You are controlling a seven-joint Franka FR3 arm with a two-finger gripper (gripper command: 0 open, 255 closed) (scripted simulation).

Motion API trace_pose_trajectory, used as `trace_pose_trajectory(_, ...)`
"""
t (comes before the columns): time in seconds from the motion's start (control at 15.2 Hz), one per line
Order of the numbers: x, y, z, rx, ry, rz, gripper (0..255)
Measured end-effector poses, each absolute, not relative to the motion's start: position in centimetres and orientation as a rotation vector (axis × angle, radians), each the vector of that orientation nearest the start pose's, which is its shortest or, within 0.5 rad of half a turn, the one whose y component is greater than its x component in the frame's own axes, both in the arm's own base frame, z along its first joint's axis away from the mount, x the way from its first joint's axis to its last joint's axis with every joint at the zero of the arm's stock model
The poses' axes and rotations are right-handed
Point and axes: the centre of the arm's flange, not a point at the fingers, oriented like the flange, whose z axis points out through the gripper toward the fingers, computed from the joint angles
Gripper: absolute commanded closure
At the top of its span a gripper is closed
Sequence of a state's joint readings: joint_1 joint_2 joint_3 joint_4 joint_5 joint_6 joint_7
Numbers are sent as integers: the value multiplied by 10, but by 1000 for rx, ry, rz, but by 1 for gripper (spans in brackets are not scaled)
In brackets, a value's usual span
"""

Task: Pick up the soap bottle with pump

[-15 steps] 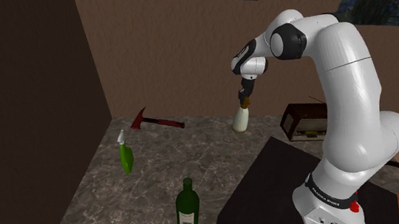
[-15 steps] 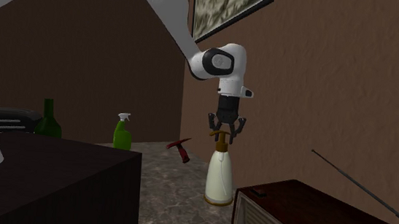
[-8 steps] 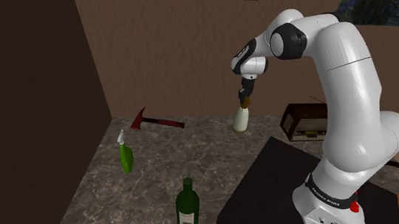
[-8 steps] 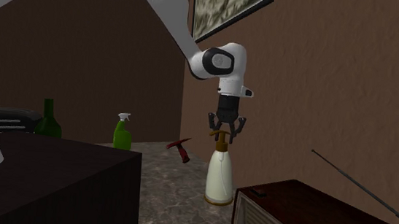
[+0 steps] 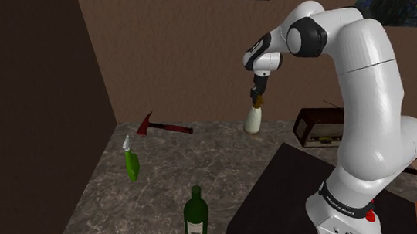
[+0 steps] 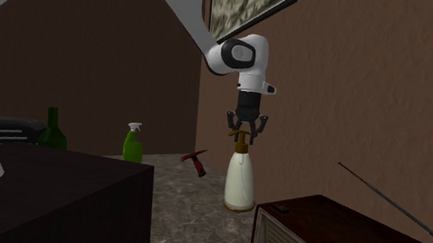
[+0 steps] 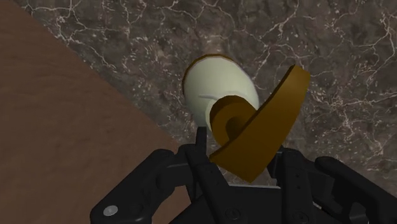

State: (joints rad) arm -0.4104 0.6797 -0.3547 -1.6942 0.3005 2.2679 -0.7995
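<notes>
The black gripper (image 6: 244,132) clamps the brown pump neck of the cream soap bottle (image 6: 240,180), which is upright over the marble counter's (image 5: 167,189) far side by the wall, while a green spray bottle (image 5: 131,165) and a green wine bottle (image 5: 196,218) stand nearer.

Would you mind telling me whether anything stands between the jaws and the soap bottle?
Nothing visible does: the jaws are closed on the brown pump of the cream soap bottle, with no other object between them.

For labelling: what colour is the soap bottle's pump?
Golden-brown pump; clearest in the wrist view.
</notes>
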Motion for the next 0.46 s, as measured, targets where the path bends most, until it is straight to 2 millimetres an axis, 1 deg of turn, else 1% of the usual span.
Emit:
trace_pose_trajectory(0.33,504,-441,243,-3099,154,55,255)
trace_pose_trajectory(0.46,505,-441,250,-3100,154,55,255)
